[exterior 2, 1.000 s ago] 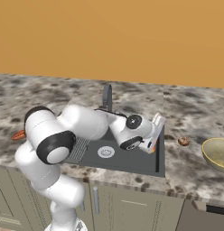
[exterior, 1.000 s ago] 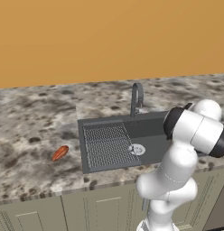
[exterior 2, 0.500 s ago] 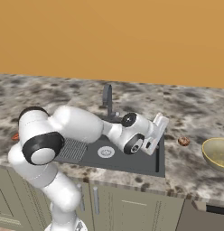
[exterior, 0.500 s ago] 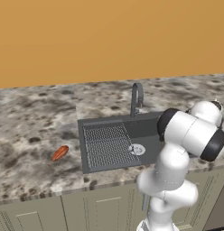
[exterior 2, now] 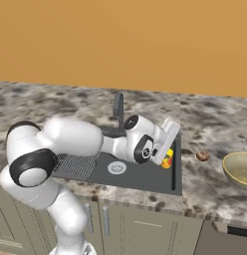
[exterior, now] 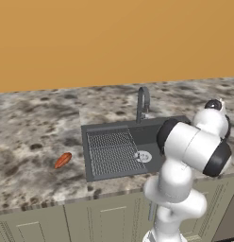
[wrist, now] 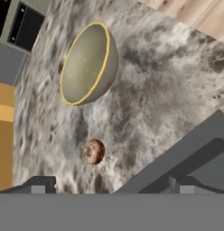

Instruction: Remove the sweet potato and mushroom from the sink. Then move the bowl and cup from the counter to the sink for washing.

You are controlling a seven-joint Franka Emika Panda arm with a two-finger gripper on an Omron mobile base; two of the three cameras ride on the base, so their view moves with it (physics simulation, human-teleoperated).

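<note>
My gripper (exterior 2: 171, 133) hovers over the right end of the sink (exterior 2: 140, 177), open, with nothing between its fingertips (wrist: 37, 186). The yellow cup (exterior 2: 168, 159) stands in the sink's right end, just below the hand and partly hidden by it. On the counter right of the sink lies the brown mushroom (exterior 2: 202, 156), seen ahead of the fingers as a speckled lump (wrist: 94, 151). Beyond the mushroom sits the tan-gold bowl (wrist: 89, 63) on the counter, at the right edge of the right base view (exterior 2: 240, 169). The orange sweet potato (exterior: 62, 160) lies on the counter left of the sink (exterior: 114, 151).
The grey arched faucet (exterior: 143, 101) rises behind the basin, close to my forearm. The ribbed drainer grid (exterior: 112, 151) covers the sink's left half, with the round drain (exterior: 143, 156) beside it. Speckled stone counter (wrist: 145, 90) stretches around the bowl and mushroom.
My arm has swung round at the elbow and the hand has risen slightly over the sink's right end. The things on the counter and in the sink have not moved.
</note>
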